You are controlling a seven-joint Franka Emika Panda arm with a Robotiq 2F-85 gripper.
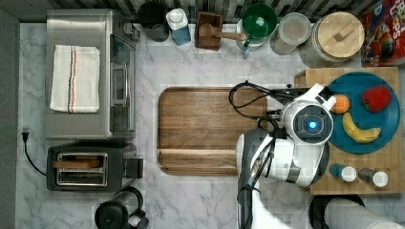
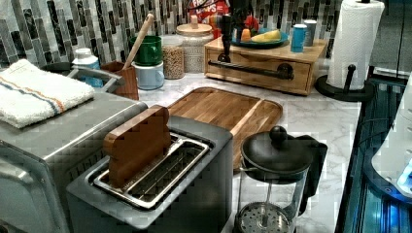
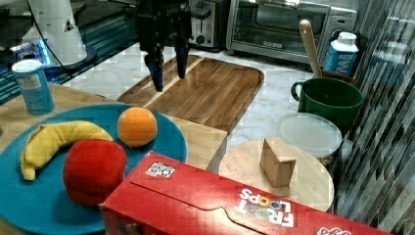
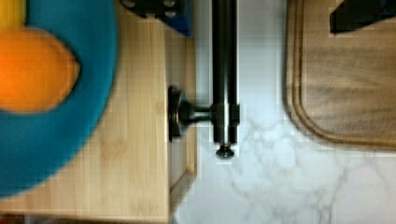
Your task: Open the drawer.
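Note:
The drawer (image 2: 257, 73) is a light-wood front with a long black bar handle (image 2: 248, 69), set in a low wooden box, and it looks shut. My gripper (image 2: 225, 51) hangs over the handle's end toward the left view's left. In the right view the gripper (image 3: 170, 78) is open, its two dark fingers pointing down. In the wrist view the handle (image 4: 224, 70) and one bracket (image 4: 184, 114) lie below the open gripper (image 4: 257, 11), with one finger (image 4: 154, 5) over the box top and the other over the tray. Nothing is held.
A dark wooden tray (image 1: 210, 129) lies just in front of the drawer. On the box sit a blue plate (image 1: 363, 86) with fruit and two shakers (image 1: 343, 172). A paper towel roll (image 2: 352, 43), a toaster (image 1: 90, 167), a toaster oven (image 1: 86, 71) and jars stand around.

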